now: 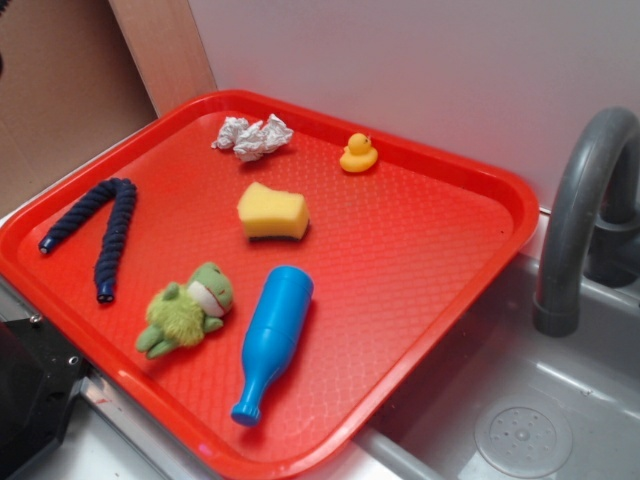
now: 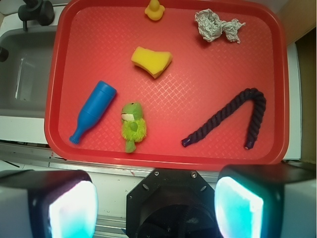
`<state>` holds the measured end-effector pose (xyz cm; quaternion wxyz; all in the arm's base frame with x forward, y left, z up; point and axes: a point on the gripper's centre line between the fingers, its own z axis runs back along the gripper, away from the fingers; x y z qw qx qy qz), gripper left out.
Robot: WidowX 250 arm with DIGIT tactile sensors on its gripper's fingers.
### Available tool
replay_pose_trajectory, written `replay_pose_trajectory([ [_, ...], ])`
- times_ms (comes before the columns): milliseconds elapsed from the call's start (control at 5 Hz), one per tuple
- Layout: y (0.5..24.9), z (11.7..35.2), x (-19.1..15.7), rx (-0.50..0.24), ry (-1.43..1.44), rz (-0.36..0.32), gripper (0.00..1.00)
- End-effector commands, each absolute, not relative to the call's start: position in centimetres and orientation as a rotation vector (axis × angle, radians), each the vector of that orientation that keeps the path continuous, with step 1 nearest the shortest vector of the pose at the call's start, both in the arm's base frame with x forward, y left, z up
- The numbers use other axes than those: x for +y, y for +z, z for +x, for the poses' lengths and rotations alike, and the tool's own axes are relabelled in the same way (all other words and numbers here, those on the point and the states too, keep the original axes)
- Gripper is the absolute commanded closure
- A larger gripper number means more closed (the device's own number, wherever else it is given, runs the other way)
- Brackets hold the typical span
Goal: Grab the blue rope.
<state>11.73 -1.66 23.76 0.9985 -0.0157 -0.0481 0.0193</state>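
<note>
Gripper (image 2: 156, 201): nearest the wrist camera, jaws spread wide, nothing between the pads (image 2: 73, 208); hanging off the tray's near edge, not over the tray.
Tray (image 2: 277, 148): red, flat on the counter beside the sink (image 1: 560, 420).
Rope (image 2: 233, 116): dark navy, bent into a hairpin, lying free on the tray at its near right part in the wrist view, both capped ends toward the gripper; well apart from the pads, untouched.
Frog (image 2: 132, 126): green plush, near edge, left of the rope.
Bottle (image 2: 92, 111): bright blue, lying on its side beside the frog; not the target.
Sponge (image 2: 151, 60): yellow, mid-tray.
Paper (image 2: 215, 25): crumpled, far right corner.
Duck (image 2: 154, 10): yellow, far edge.
Done: nothing yet, judging by the bare jaws and the rope at rest.
Left: travel over to the rope, descent, closure on the cord, lift.
</note>
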Motion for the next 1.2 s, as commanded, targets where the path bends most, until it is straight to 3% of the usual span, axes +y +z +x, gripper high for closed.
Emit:
replay_pose_trajectory([
  [0,23.8,11.7,-1.7,-0.096,0.039,-0.031,0.00],
  [200,21.5,13.2,0.8,-0.133,0.172,-0.023,0.00],
  [400,19.3,14.3,3.9,-0.095,0.270,-0.021,0.00],
  [800,15.4,14.5,9.0,-0.183,0.546,0.087,0.00],
  [1000,12.8,14.4,10.5,-0.204,0.609,0.108,0.00],
])
